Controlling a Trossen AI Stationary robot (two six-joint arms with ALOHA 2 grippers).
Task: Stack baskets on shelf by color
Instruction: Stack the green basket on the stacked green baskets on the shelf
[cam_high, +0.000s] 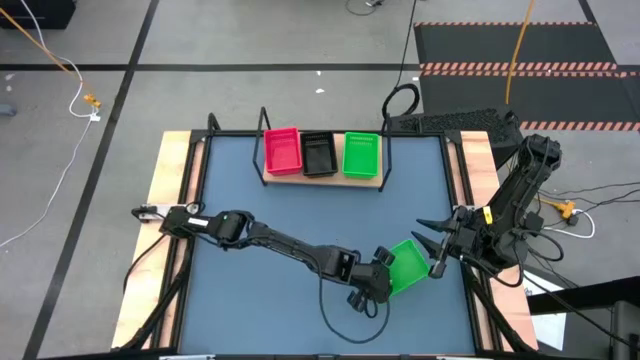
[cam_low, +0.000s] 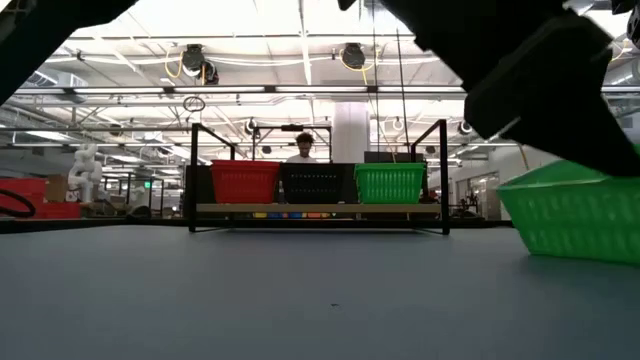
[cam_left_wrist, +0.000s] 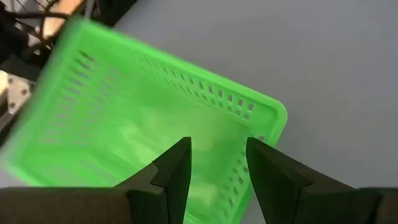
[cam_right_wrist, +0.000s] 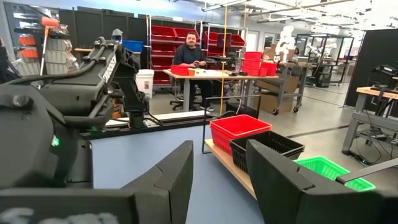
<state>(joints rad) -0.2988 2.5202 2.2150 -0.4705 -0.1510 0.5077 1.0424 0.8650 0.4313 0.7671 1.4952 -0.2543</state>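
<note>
One bright green slotted basket (cam_high: 408, 266) sits tilted on the tabletop (cam_high: 300, 220).

A robotics lab or workshop: behind the counter (cam_right_wrist: 143, 162) stand storage racks with red bins (cam_right_wrist: 176, 32), work desks (cam_right_wrist: 205, 74) with a seated person (cam_right_wrist: 190, 56), and exposed ceiling ducts (cam_low: 200, 62).

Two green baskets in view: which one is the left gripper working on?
The loose green basket on the tabletop near the front right, under the left gripper, whose fingers hover over it. The other green basket sits on the shelf, at its right end.
</note>
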